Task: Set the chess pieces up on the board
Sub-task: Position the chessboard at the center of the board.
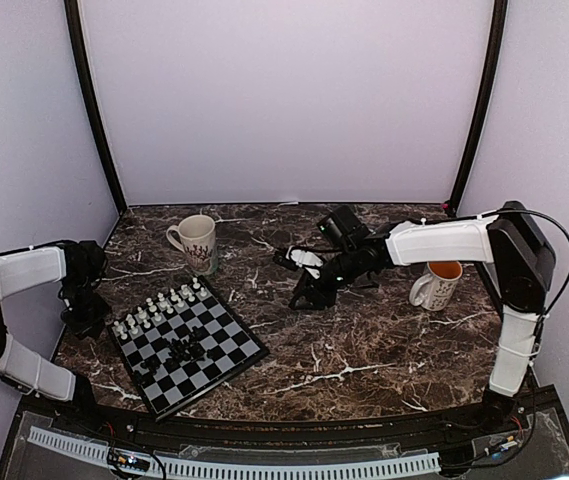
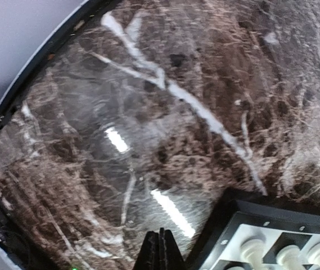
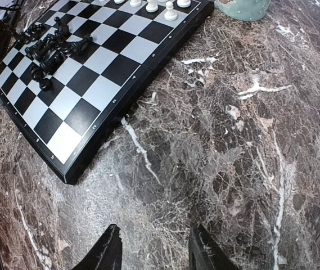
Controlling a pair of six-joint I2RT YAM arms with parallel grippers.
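Near-left corner of the table (image 1: pixel 364 350): taken up by the board (image 1: pixel 226 336), set askew.
White chess pieces (image 1: pixel 159 303): ranked in two rows along the board's far-left edge.
Black chess pieces (image 1: pixel 186 349): heaped near the board's middle.
Left gripper (image 2: pixel 161 250): pressed together, empty, beside the board's left corner.
Right gripper (image 3: pixel 155 232): spread, empty, above the table off the board's right edge.

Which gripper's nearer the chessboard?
Left. Left gripper sits beside the left corner of the black-and-white chessboard; right gripper hovers over dark marble tabletop farther off its right side.

Pale walls (image 1: pixel 284 100), dark marble tabletop (image 1: pixel 364 340)
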